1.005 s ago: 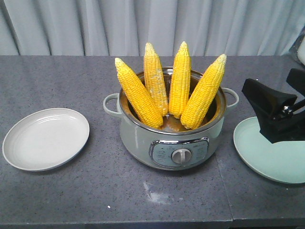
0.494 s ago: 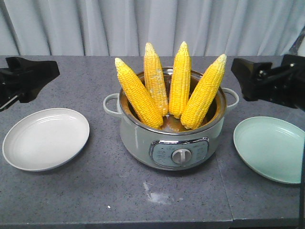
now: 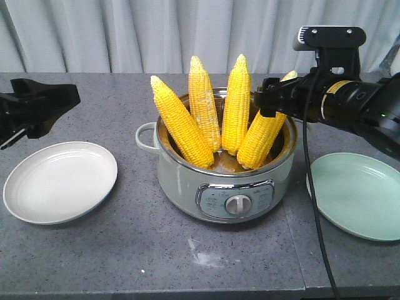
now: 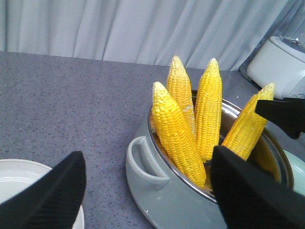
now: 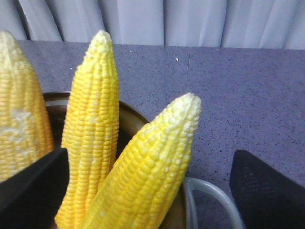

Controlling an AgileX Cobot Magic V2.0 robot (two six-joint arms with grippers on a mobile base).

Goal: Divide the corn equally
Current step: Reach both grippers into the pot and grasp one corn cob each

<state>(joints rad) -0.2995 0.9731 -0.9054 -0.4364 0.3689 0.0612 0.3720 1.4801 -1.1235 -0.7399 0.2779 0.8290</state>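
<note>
Two black fingers of the right gripper stood spread apart on either side of the rightmost cob, near its pale tip. In the right wrist view there was a gap between each finger and the kernels, so the jaws were released and held nothing. The left gripper hung at the left edge of the frame, above the far rim of the white plate, its jaws also wide apart and holding nothing.

All four pieces of corn stood in the pale green electric pot at the centre of the grey table, tips up and fanned outward against the steel rim. The leftmost cob leaned to the left, and the two middle cobs stood almost upright. A mint green plate lay to the right of the pot, partly under the right arm.

Half a second earlier the right gripper had been at the right of the frame, past the pot's handle; it had since moved left to the rightmost cob. The left gripper had shifted too, and the corn had not moved.

Each cob was bright yellow with neat rows of kernels, tapering to a paler point.
</note>
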